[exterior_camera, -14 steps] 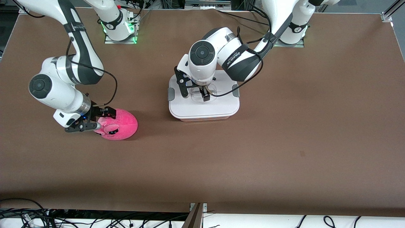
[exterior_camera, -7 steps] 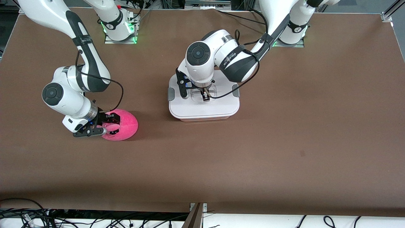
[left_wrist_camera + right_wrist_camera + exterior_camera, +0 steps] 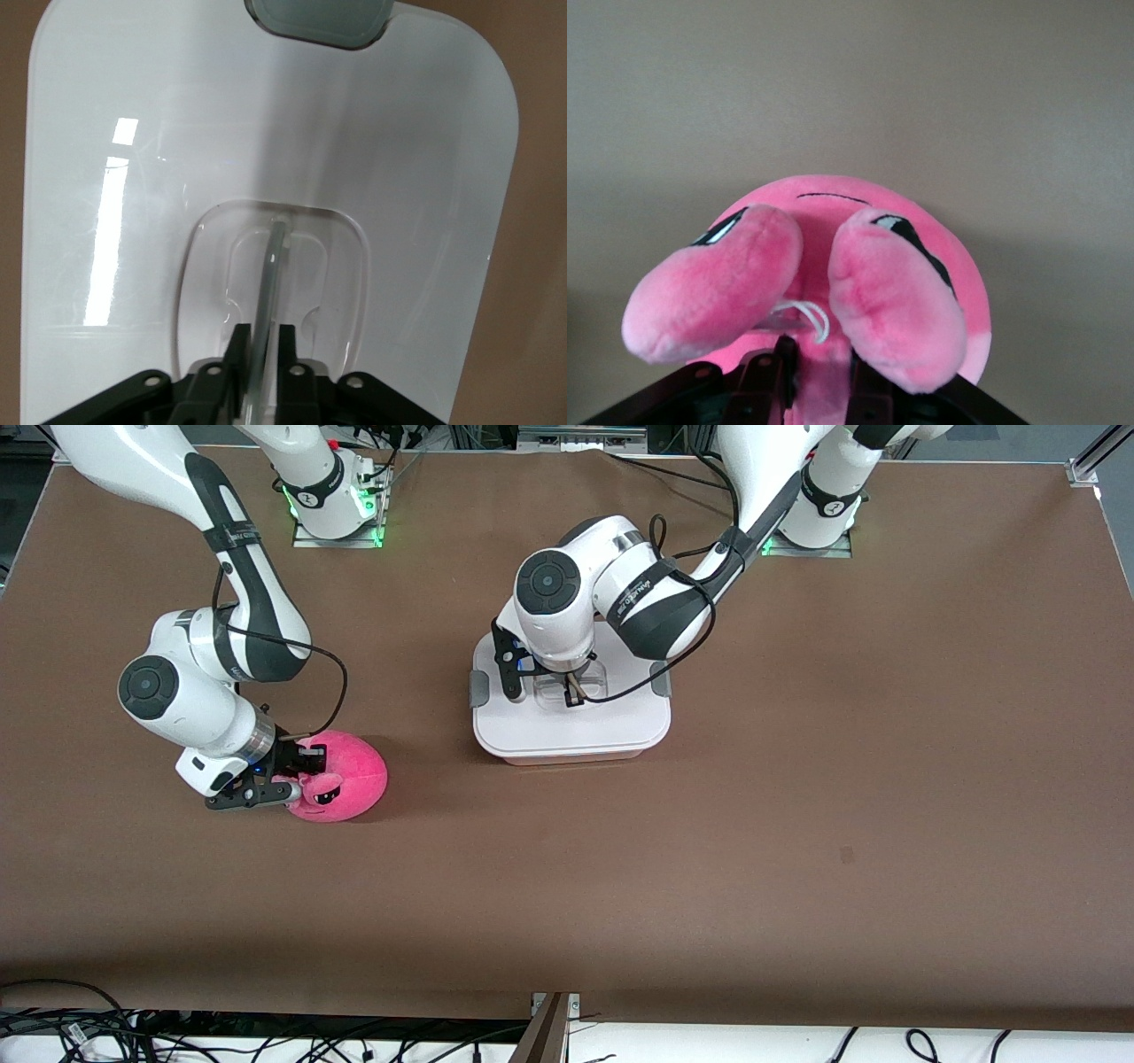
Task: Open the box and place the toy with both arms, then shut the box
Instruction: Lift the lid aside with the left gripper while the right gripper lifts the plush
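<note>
1. Both grippers have closed since the earlier frame: the left gripper [image 3: 262,341] now pinches the clear handle [image 3: 275,266] in the lid [image 3: 571,722], and the right gripper [image 3: 819,367] squeezes the toy [image 3: 341,786] between its flaps
2. Below the left gripper the box [image 3: 574,756] sits shut, lid seated and a grey clip [image 3: 478,689] showing at one end
3. Under the right gripper the toy rests on the table [image 3: 797,824], well apart from the box, toward the right arm's end
4. Judging by this, only the grasps are done; lifting the lid, placing the toy and closing remain
</note>
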### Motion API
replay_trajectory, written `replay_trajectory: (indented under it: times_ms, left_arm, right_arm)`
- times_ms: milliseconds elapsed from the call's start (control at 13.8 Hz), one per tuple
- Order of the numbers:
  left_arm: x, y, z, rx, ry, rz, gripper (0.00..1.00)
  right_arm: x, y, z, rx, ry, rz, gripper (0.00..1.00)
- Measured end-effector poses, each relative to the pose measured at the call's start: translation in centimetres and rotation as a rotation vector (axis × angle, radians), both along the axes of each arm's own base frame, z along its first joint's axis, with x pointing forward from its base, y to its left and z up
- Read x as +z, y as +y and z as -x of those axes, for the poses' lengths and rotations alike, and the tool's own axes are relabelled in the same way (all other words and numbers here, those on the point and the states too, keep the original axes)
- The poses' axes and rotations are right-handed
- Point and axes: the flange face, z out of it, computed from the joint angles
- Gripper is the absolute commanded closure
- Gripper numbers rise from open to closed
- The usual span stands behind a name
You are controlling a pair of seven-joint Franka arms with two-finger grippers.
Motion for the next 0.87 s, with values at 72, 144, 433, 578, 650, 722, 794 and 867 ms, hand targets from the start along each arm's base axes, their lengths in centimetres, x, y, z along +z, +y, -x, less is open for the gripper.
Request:
replay_trajectory:
  times_ms: [72,144,433,578,650,722,794,867]
  left_arm:
    - [0.1,0.0,0.0,-0.006,0.0,0.001,1.0]
    - [0.3,0.0,0.1,-0.009,0.0,0.001,1.0]
    - [3.3,-0.1,0.9,-0.02,-0.006,0.004,1.0]
    - [7.2,0.4,1.9,-0.025,0.001,0.001,1.0]
    - [9.4,1.2,2.3,-0.018,0.014,-0.006,1.0]
    - [11.5,2.5,2.5,-0.005,0.034,-0.018,1.0]
    - [13.7,4.4,2.3,0.015,0.048,-0.035,1.0]
    - [15.7,6.8,1.7,0.045,0.057,-0.056,1.0]
  right_arm:
    - [0.6,0.3,-0.1,0.017,0.003,-0.001,1.0]
    - [1.3,0.7,-0.2,0.041,0.003,-0.004,1.0]
    - [5.5,2.5,-0.6,0.15,-0.042,-0.014,1.0]
    - [7.6,2.8,-0.5,0.201,-0.05,-0.013,1.0]
    - [8.6,3.0,-0.5,0.224,-0.041,-0.011,1.0]
    - [9.7,3.4,-0.6,0.26,-0.029,-0.007,1.0]
    - [11.0,4.3,-0.7,0.307,-0.016,0.0,1.0]
    - [12.4,5.6,-0.6,0.359,-0.005,0.009,1.0]
